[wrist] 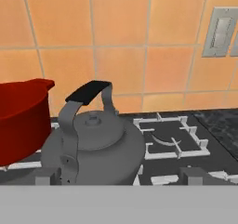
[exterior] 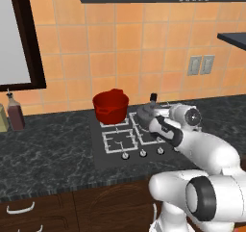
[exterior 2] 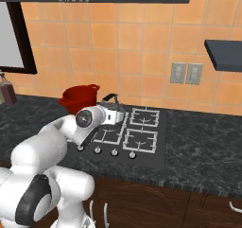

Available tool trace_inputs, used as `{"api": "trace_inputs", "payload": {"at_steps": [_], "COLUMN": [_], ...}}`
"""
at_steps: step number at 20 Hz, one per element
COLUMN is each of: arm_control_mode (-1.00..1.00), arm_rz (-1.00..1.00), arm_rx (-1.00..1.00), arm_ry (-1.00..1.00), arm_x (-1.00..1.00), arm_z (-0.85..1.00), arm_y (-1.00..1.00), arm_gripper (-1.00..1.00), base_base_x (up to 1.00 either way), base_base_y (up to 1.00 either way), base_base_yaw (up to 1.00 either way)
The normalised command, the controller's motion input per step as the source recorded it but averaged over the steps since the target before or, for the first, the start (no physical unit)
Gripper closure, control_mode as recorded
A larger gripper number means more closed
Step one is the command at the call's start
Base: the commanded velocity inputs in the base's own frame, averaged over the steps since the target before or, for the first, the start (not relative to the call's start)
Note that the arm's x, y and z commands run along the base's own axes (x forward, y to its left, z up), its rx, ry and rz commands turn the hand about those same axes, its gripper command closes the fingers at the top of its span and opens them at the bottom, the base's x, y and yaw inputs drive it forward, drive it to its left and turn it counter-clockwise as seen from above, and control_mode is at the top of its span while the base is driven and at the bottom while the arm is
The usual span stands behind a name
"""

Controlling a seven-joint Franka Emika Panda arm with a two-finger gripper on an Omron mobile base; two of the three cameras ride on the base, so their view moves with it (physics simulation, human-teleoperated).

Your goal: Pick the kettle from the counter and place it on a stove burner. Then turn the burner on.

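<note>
On the stove, just right of the red pot (wrist: 21,121), sits the kettle (wrist: 93,146), upright on a burner grate with its black handle arching over the lid. We judge the placing done and the knob step still ahead. Our gripper (wrist: 118,174) hovers close in front of the kettle, fingers spread about as wide as they go and holding nothing. The main risk from here, we think, is that the wide-open fingers or the wrist clip the handle or body on the way to the knobs (exterior: 142,153) along the near edge of the stove, which could nudge the kettle off its grate or against the pot; picking the wrong knob would light a different burner. From the hand view we get the kettle's handle and lid clearly, whereas the base views hide much of it behind the arm but show the knob row.
</note>
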Motion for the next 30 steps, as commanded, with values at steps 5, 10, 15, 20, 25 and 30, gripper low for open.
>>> {"api": "trace_inputs", "payload": {"at_steps": [5, 10, 15, 20, 25, 30], "arm_control_mode": [-1.00, -1.00, -1.00, -1.00, -1.00, -1.00], "arm_rz": [0.00, 0.00, 0.06, 0.08, 0.01, 0.00], "arm_rx": [0.00, 0.00, 0.00, 0.01, 0.06, 0.08], "arm_ry": [0.31, 0.41, 0.32, 0.25, 0.24, 0.20], "arm_x": [-0.60, -0.77, -0.60, -0.18, -0.01, 0.00], "arm_z": [0.73, -0.11, -0.58, -0.51, -0.35, -0.25], "arm_y": [-0.03, 0.00, 0.02, 0.28, 0.24, 0.02], "arm_gripper": [-1.00, -1.00, -1.00, -1.00, -1.00, -1.00], "base_base_x": [0.00, 0.00, 0.00, 0.00, 0.00, 0.00], "base_base_y": [0.00, 0.00, 0.00, 0.00, 0.00, 0.00], "base_base_yaw": [0.00, 0.00, 0.00, 0.00, 0.00, 0.00]}}
